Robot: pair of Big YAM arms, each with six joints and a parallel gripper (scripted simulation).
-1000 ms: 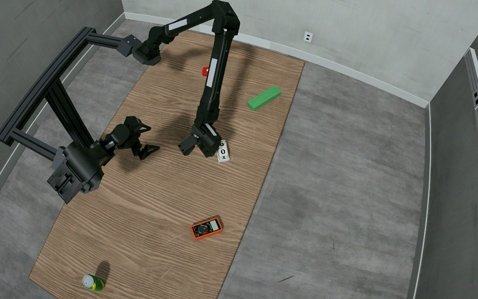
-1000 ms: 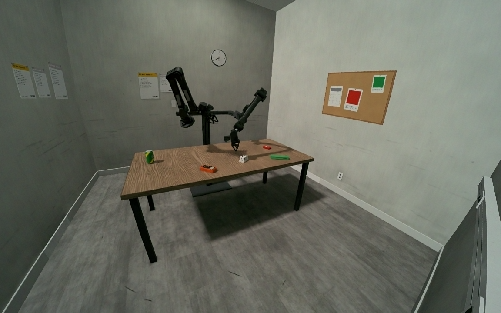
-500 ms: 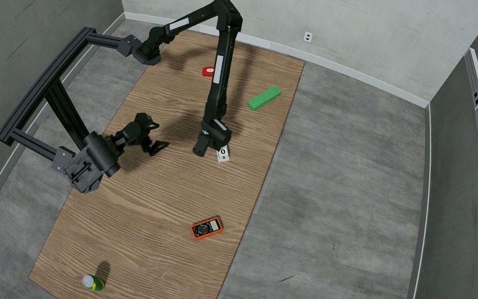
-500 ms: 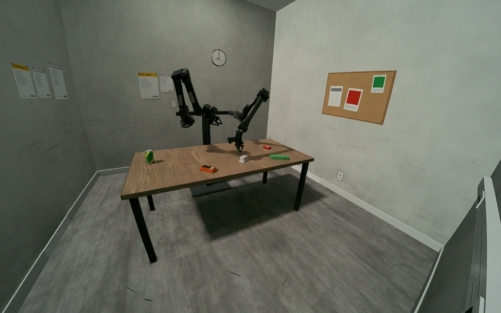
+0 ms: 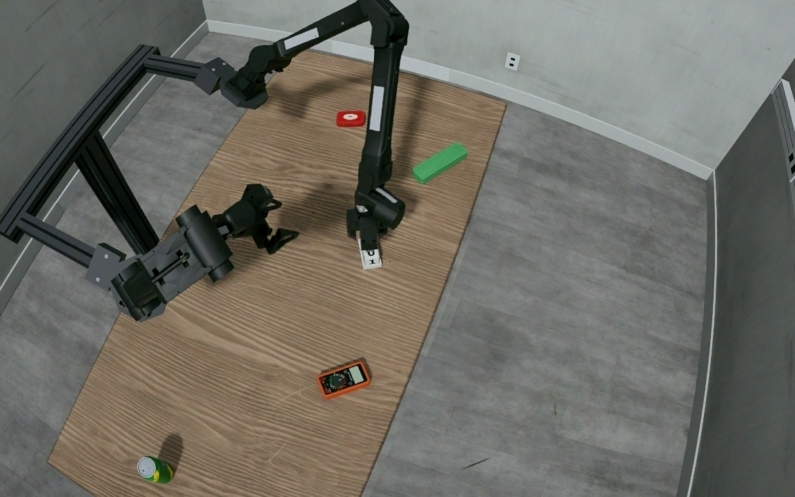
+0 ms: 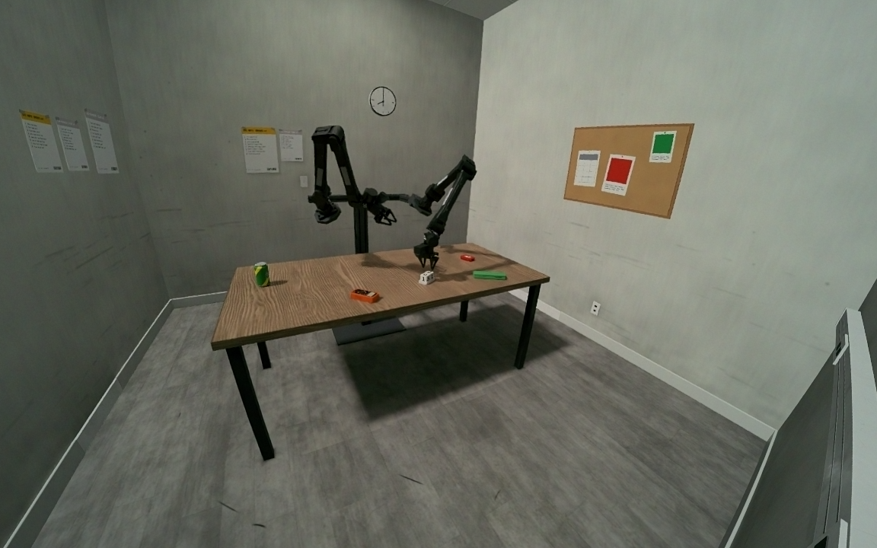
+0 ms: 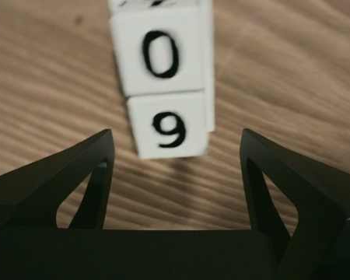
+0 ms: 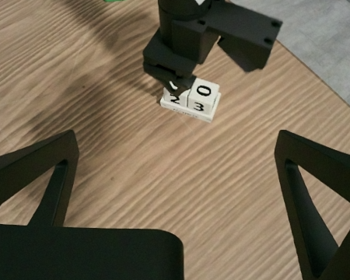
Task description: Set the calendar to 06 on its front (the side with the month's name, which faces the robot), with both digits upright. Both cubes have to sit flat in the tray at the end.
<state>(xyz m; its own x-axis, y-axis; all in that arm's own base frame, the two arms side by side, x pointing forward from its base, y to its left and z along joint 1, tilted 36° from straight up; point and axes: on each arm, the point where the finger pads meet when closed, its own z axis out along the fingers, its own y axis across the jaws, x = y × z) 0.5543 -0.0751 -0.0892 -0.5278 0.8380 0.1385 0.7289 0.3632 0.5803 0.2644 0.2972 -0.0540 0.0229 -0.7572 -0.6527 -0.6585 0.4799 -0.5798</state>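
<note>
The white calendar tray stands on the table with both cubes in it. In the right wrist view its front shows 2 on the left cube and 3 on the right cube. The right cube's top shows 0; the left cube's top shows a 9-like digit in the left wrist view. My left gripper is partly open, pointing down, with its fingertips on either side of the left cube, without visible contact. My right gripper is wide open and empty, away from the calendar on its robot side.
A green block and a red object lie on the left arm's side. An orange multimeter and an upright green can are on the other side. The left arm reaches over the table to the calendar.
</note>
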